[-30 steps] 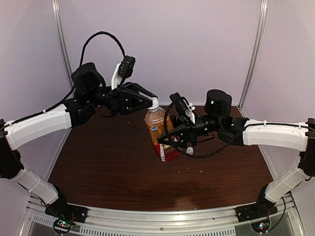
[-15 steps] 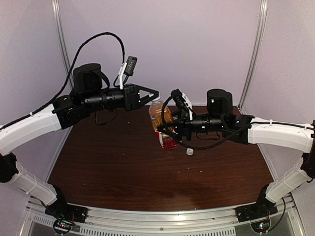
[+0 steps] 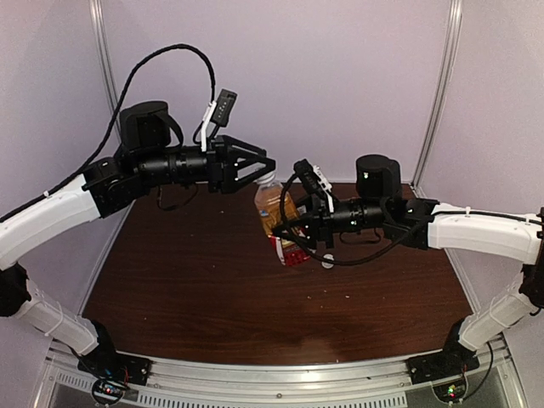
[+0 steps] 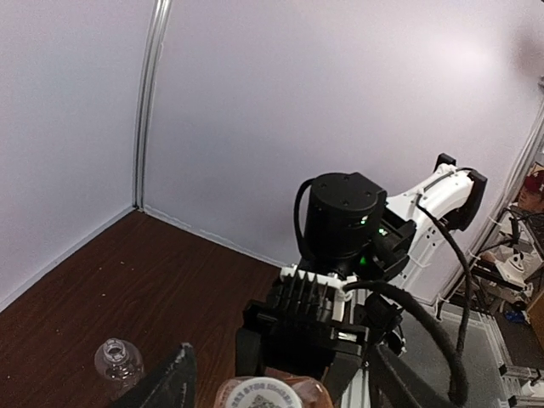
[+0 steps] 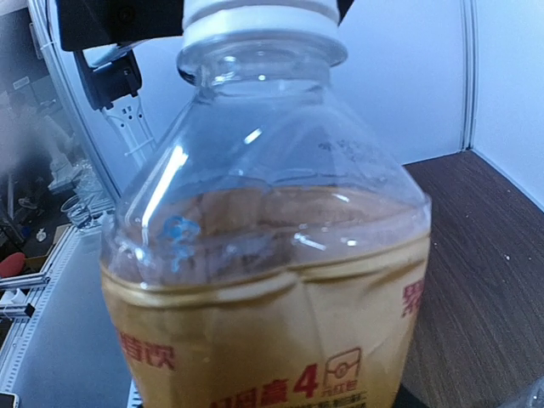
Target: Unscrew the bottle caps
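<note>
The left hand [image 3: 265, 167] hangs released, its two fingers spread wide with nothing between them but air. In the left wrist view the printed top of the white cap [image 5: 259, 15] sits in the gap below, apart from both fingers. That cap is on the neck of the amber bottle [image 5: 263, 255], which the right hand [image 3: 293, 231] grasps from the side, low on the body around the red and white label. The bottle is held tilted in the air, well above the tabletop [image 3: 187, 289]. Judging by the creased, dented shoulder in the right wrist view, the bottle is thin and soft-walled. It is about two-thirds full of liquid, so it should be fairly light but prone to buckle under a hard squeeze, and to spill once open if tipped. The cap looks small, stiff and probably slick, so the sound place to take it is on its side wall, fingers square to opposite sides, while the right hand holds the labelled part, where liquid backs the wall. Further out, to the left and behind, the clear bottle [image 4: 117, 361] stands with its neck open. Just beside the right hand a small white thing [image 3: 327, 262] lies on the tabletop, likely the other cap, though it is too small to be sure.
</note>
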Controlling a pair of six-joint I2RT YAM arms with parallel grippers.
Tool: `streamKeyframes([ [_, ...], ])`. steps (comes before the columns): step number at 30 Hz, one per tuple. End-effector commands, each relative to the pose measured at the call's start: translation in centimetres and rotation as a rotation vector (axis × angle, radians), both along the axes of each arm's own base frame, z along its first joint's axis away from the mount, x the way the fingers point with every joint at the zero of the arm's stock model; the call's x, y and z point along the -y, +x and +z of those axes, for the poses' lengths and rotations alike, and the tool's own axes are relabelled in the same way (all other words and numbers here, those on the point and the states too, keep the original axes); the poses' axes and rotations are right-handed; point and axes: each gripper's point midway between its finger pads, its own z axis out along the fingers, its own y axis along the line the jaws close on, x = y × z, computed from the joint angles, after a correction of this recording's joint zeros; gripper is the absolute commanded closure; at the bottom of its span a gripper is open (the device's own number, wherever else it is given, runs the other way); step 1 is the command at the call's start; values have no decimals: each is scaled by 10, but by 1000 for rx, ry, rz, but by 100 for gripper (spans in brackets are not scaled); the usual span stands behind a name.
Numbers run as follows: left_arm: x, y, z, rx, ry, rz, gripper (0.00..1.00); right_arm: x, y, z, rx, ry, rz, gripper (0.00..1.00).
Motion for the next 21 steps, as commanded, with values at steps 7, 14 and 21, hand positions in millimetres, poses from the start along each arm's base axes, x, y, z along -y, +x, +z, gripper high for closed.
streamKeyframes([
  [7, -3, -68, 29, 174, -99, -460, 20, -1, -57, 26, -29, 120, 337, 55],
  [14, -4, -80, 28, 189, -123, -549, 24, -1, -63, 27, -44, 131, 387, 55],
  [21, 1, -80, 26, 171, -132, -589, 39, -1, -66, 31, -48, 147, 413, 55],
])
